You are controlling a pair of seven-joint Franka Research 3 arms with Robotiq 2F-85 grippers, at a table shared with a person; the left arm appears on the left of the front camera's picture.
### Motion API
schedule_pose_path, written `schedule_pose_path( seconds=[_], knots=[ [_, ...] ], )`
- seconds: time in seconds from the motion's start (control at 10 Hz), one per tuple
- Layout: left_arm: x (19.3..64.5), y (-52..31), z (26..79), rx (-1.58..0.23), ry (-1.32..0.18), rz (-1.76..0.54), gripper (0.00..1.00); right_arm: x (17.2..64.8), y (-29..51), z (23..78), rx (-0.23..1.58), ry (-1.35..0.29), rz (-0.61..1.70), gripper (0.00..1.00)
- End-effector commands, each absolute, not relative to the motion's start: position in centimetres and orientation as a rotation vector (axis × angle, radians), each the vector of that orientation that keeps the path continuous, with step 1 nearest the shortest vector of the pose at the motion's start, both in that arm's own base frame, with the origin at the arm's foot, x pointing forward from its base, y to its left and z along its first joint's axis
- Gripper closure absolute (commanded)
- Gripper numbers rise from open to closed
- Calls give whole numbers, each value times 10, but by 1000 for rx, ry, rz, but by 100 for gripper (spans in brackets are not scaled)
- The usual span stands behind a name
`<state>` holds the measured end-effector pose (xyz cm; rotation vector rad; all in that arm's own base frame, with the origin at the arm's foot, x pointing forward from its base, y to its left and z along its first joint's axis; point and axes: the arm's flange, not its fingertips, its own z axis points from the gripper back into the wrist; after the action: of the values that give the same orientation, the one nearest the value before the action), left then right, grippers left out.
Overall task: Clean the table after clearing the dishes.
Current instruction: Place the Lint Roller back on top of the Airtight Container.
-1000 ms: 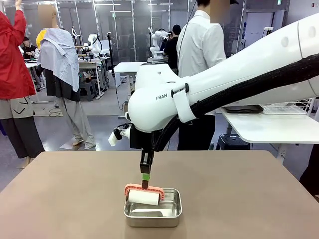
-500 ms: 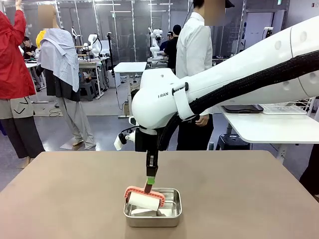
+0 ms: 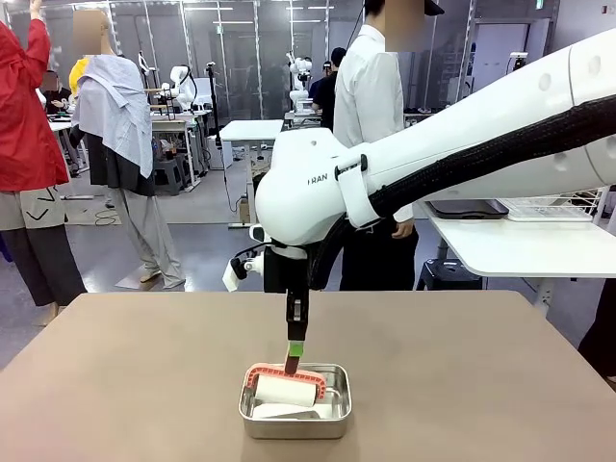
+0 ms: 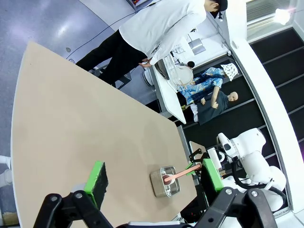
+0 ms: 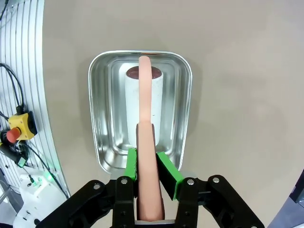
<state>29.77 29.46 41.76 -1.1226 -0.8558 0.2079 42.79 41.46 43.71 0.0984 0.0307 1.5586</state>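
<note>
My right gripper (image 3: 294, 358) is shut on the pink handle of a lint roller (image 3: 286, 390), whose white roll lies down inside a small steel pan (image 3: 339, 416) near the front of the brown table (image 3: 144, 385). From the right wrist, the handle (image 5: 145, 109) runs between my green pads (image 5: 131, 164) over the roll and the pan (image 5: 107, 118). My left gripper (image 4: 154, 175) hangs high above the table (image 4: 71, 118), open, with nothing between its pads. The dishes rest on a white side table: a dark tray (image 3: 469, 208) and a round white plate (image 4: 183, 74).
A person in a white shirt (image 3: 373, 96) stands at the far side, beside the white side table (image 3: 520, 245), which also holds a wire rack (image 3: 563, 207). The right arm's white body (image 3: 318, 192) spans the middle of the table.
My right gripper has shifted a little, and the roller has stayed in the pan. The person behind has shifted slightly left.
</note>
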Motion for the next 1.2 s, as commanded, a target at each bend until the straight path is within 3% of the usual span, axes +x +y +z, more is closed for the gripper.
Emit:
schedule_pose_path(
  seconds=[0.0, 0.6, 0.7, 1.1],
  knots=[
    [294, 294, 418, -1134, -881, 198, 0, 419, 401, 443, 94, 35, 1579, 77],
    [294, 294, 418, -1134, -881, 198, 0, 435, 411, 427, 60, 84, 1554, 77],
    [294, 294, 418, -1134, -881, 198, 0, 436, 412, 427, 59, 69, 1552, 73],
    [294, 294, 418, -1134, -881, 198, 0, 440, 411, 430, 45, 16, 1524, 11]
  ],
)
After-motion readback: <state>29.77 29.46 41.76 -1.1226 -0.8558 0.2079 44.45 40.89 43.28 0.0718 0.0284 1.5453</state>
